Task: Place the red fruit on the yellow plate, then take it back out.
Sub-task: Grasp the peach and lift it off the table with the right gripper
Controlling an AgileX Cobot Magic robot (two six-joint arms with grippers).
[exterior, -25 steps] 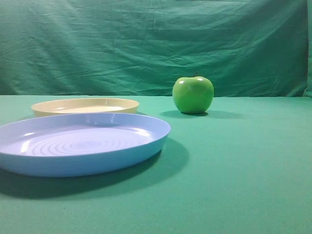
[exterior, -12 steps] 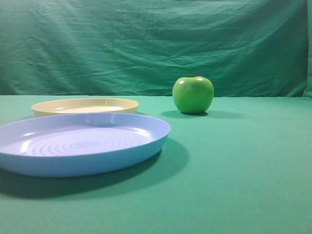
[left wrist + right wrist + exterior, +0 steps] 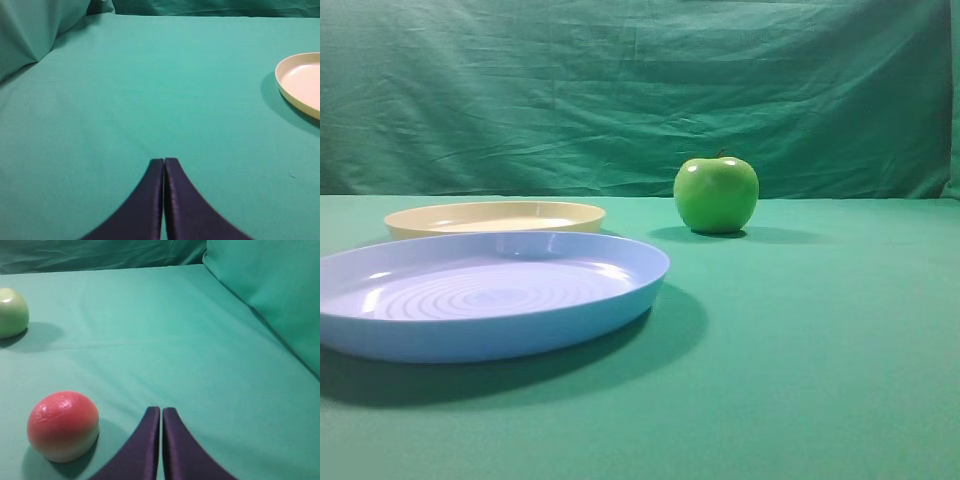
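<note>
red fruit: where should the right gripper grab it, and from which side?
Across its widest middle, coming from above. The red fruit is round and smooth, resting on the cloth with nothing touching it, so any lower or higher grip would likely slip. The right gripper sits shut beside it; open first.

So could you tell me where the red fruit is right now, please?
The red fruit shows only in the right wrist view, on the green cloth just left of the shut right gripper, with the green apple farther back.
</note>
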